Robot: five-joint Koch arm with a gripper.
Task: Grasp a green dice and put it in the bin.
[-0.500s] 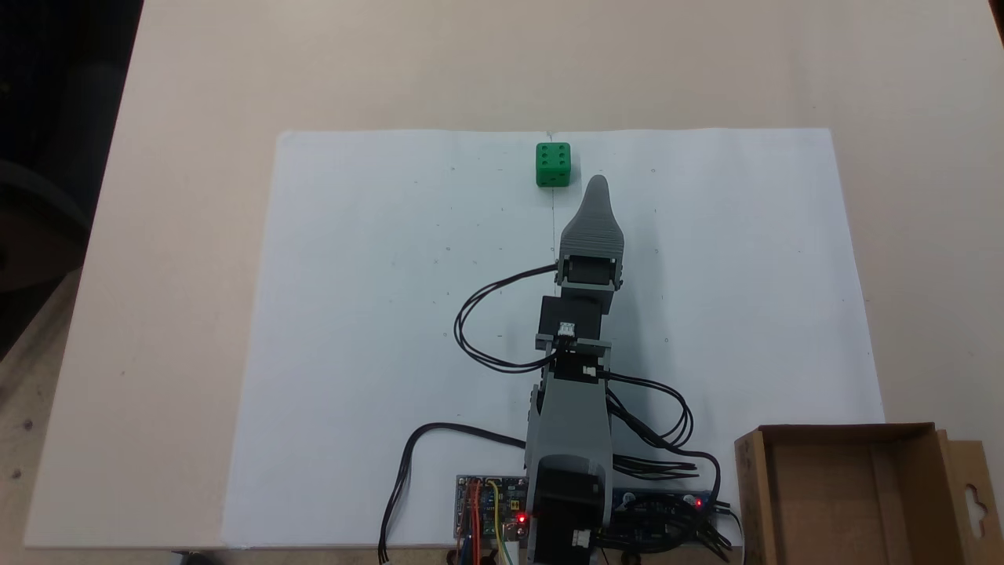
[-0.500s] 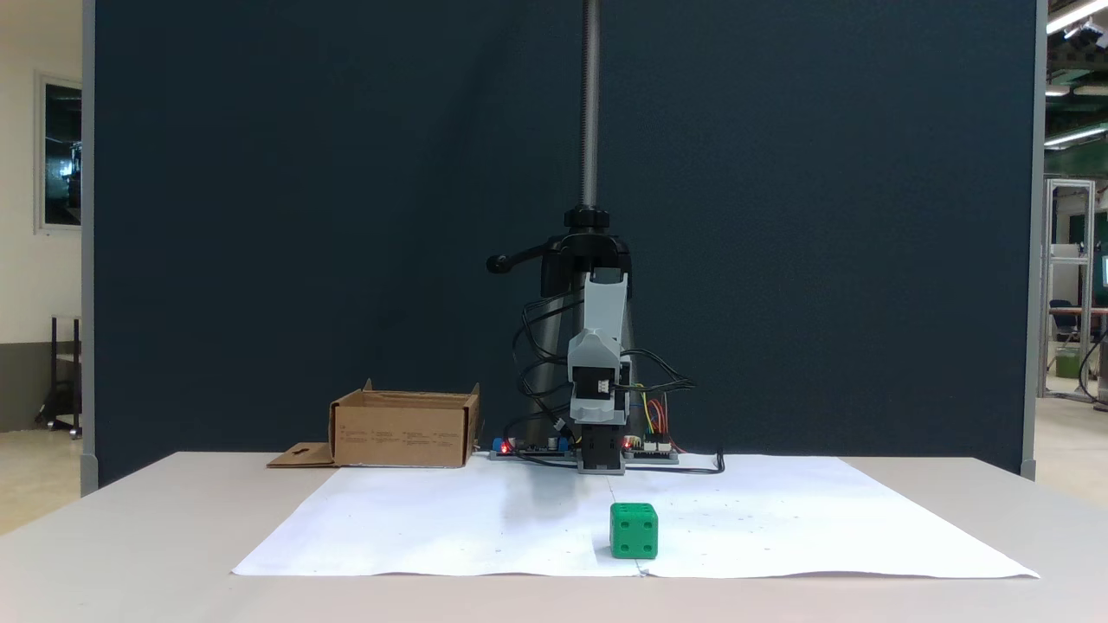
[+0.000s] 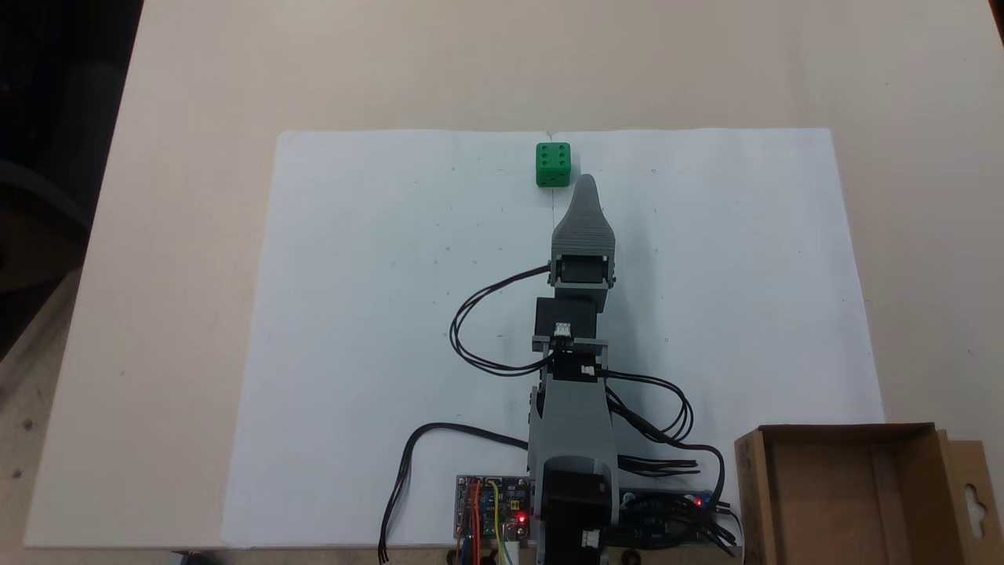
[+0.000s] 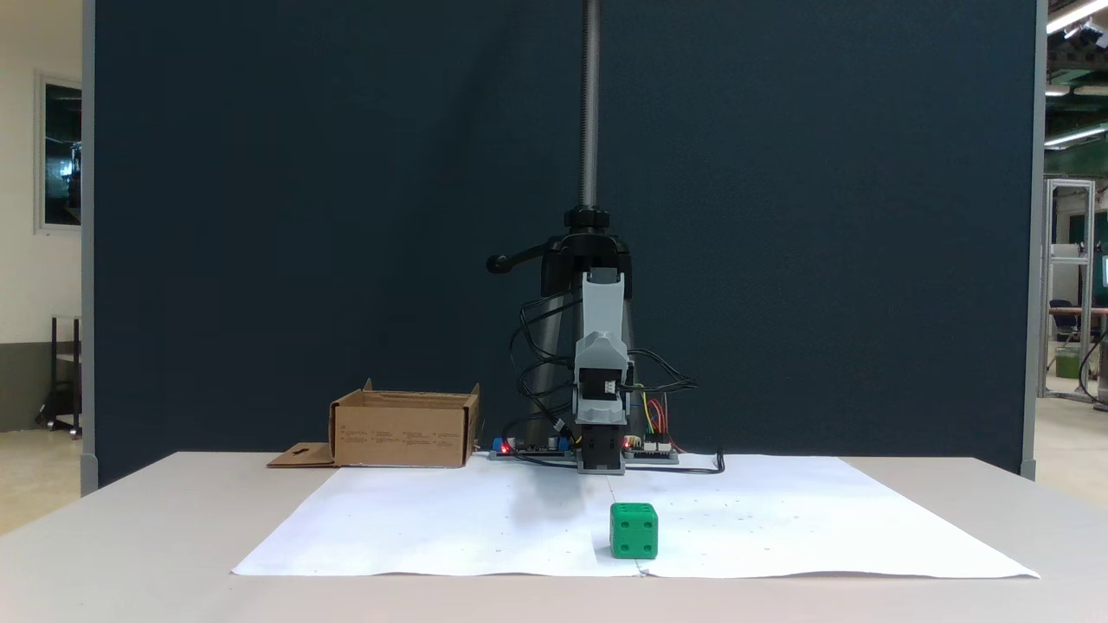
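The green dice point(image 3: 553, 164) sits on the white paper sheet near its far edge in a fixed view, and at the sheet's near edge in a fixed view point(image 4: 634, 529). My grey gripper point(image 3: 586, 184) stretches out along the sheet, its tip just right of and slightly short of the dice, apart from it. From above a single ribbed jaw shows, so its opening is hidden. The arm point(image 4: 601, 381) faces the camera behind the dice. The brown cardboard bin point(image 3: 823, 502) stands beside the arm's base, also seen from the side point(image 4: 402, 428).
A white paper sheet point(image 3: 376, 314) covers the middle of the beige table point(image 3: 180, 235). Circuit boards with red lights point(image 3: 490, 502) and black cables point(image 3: 478, 314) lie around the arm's base. The bin's flap point(image 3: 973, 494) with its hang-hole cutout sticks outward. A dark panel point(image 4: 346, 216) stands behind.
The gripper has swung slightly left in the top-down view, bringing its tip closer to the dice. The dice and bin have not moved.
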